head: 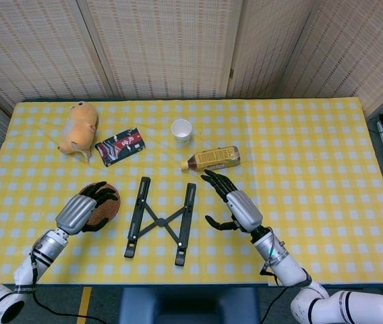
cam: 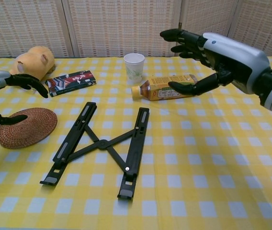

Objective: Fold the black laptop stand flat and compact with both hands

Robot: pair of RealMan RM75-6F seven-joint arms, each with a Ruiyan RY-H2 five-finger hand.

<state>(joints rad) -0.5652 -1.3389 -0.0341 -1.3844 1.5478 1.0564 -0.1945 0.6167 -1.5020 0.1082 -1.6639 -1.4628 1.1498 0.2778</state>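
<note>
Laptop stand flat — hands apart

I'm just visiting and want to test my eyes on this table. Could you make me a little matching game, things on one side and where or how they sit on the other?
Things:
1. black laptop stand
2. tea bottle
3. paper cup
4. woven coaster

States:
A. upright, at the far side of the bottle
B. lying flat, its two bars splayed apart, untouched
C. on its side, label up
D. round and brown, under the left hand

Pairs: 1-B, 2-C, 3-A, 4-D
</note>
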